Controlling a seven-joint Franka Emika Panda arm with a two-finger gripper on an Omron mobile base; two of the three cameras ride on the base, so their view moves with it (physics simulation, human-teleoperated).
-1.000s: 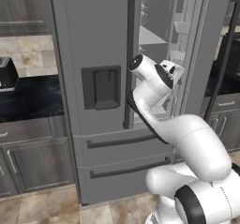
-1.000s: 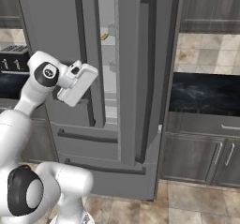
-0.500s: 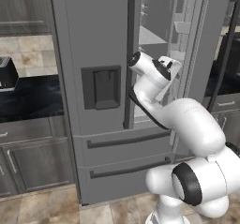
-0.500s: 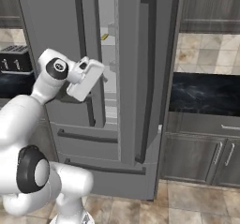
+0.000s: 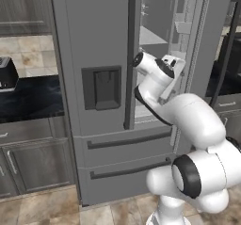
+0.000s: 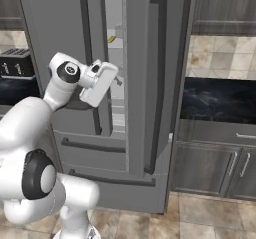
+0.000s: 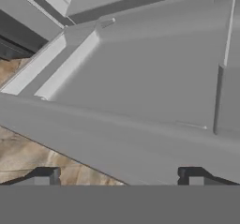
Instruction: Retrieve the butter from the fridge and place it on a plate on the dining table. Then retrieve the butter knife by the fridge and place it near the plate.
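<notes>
The gripper (image 7: 120, 175) is standing open and empty, its fingertips (image 7: 44, 176) showing wide apart at the bottom of the hand view; the fridge (image 5: 94, 40) is filling the frame centre with one door ajar; the butter (image 6: 111, 39) is lying on an upper shelf inside, upper centre of the right base view.

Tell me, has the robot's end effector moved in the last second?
Yes. In the right base view the end effector has swung right, off the left door's dark handle and toward the open gap of the fridge, jaws open.
</notes>
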